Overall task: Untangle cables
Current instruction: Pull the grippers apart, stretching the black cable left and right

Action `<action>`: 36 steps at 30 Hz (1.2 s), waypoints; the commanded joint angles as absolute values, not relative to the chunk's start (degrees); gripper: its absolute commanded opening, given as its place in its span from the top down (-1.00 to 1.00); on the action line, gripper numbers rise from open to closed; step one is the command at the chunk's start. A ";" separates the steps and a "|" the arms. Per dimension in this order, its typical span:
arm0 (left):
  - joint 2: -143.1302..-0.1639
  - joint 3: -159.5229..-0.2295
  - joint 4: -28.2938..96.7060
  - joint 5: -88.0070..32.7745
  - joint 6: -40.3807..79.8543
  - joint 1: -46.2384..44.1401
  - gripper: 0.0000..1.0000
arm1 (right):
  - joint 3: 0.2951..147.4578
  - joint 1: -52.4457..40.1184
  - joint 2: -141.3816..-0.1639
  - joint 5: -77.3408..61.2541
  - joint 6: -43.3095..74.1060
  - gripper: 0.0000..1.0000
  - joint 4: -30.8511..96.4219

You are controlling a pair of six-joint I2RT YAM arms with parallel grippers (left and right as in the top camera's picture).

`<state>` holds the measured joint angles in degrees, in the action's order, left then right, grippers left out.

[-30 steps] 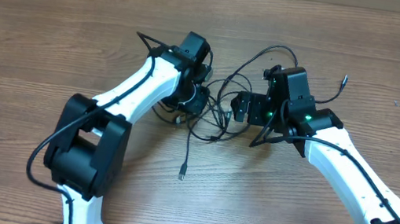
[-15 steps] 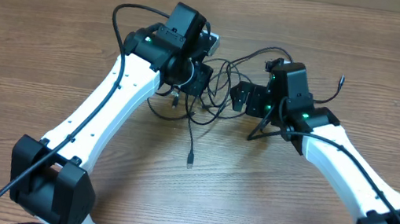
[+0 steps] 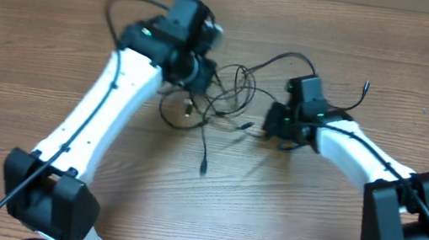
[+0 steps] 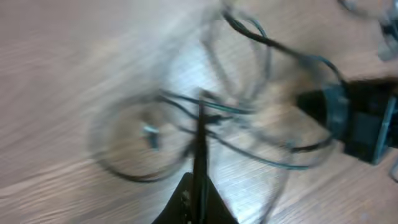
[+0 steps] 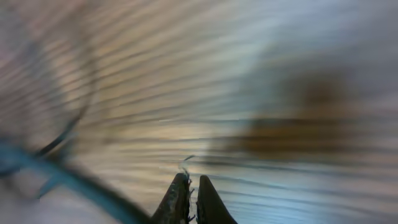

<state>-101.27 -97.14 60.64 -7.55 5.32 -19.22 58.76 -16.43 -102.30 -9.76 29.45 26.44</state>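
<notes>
left pincer (image 4: pixel 199 182) pinched shut on a strand of the cables (image 3: pixel 225 109) | right pincer (image 5: pixel 191 182) closed, blur hid whether any strand sat between its tips | cables lay tangled between both pincers, in the tabletop's (image 3: pixel 42 18) far half, mid-width | one plug end (image 3: pixel 203 170) pointed toward the near edge
</notes>
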 commanded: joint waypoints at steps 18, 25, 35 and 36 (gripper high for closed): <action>-98.67 -115.28 64.23 -5.67 17.23 16.01 0.92 | 58.94 30.96 -99.11 -1.65 25.23 0.92 35.46; -98.70 -115.24 64.75 -24.97 11.27 17.56 0.91 | 58.94 31.33 -99.11 -8.51 22.92 0.64 34.92; -98.72 -115.24 69.25 -43.53 -9.67 4.67 0.91 | 59.00 16.86 -98.87 -17.52 16.62 -1.00 35.59; -98.74 -115.24 69.25 -41.10 -9.63 3.22 0.91 | 59.00 15.57 -98.72 -17.47 16.62 -1.00 35.66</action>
